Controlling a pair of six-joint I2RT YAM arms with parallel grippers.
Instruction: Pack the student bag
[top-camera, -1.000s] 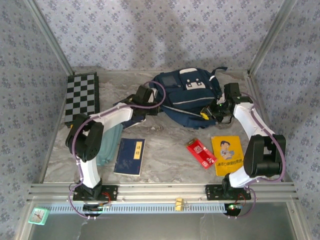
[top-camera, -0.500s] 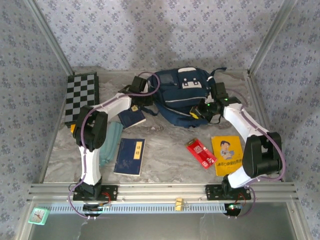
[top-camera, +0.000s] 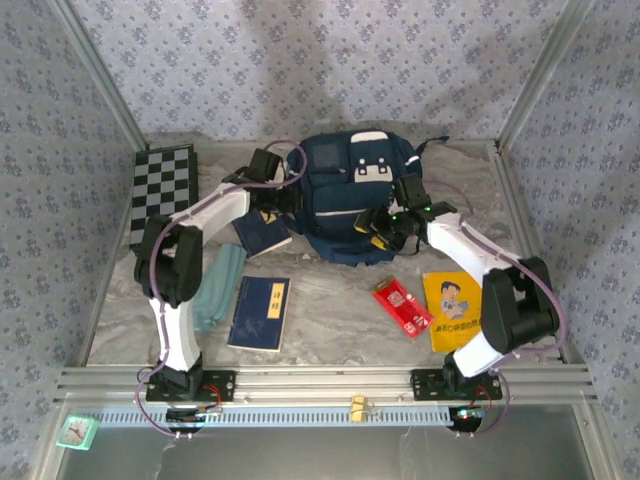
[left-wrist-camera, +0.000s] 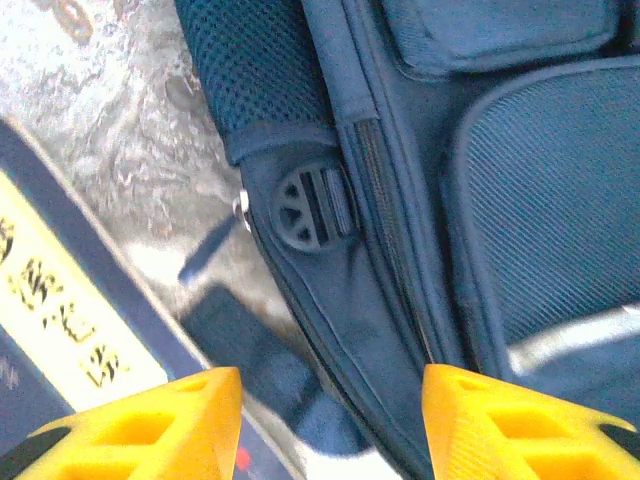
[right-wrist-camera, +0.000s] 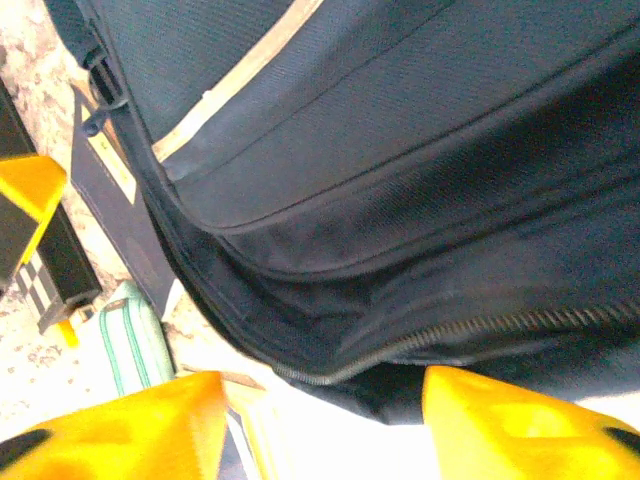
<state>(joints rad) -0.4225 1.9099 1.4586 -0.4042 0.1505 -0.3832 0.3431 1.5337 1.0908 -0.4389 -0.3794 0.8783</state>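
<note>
At left wrist: student bag (left-wrist-camera: 520, 200) buckle (left-wrist-camera: 312, 207) | right wrist: zipper (right-wrist-camera: 470, 330) (toothed)

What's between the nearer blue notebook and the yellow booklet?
In the top view, a red packet lies beside the yellow booklet; the stretch from it to the blue notebook is bare table.

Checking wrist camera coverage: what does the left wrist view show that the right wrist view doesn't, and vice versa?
Left wrist: a round black buckle and mesh strap on the student bag. Right wrist: a green pouch. Both: the bag's navy fabric, a navy booklet and the marble table.
</note>
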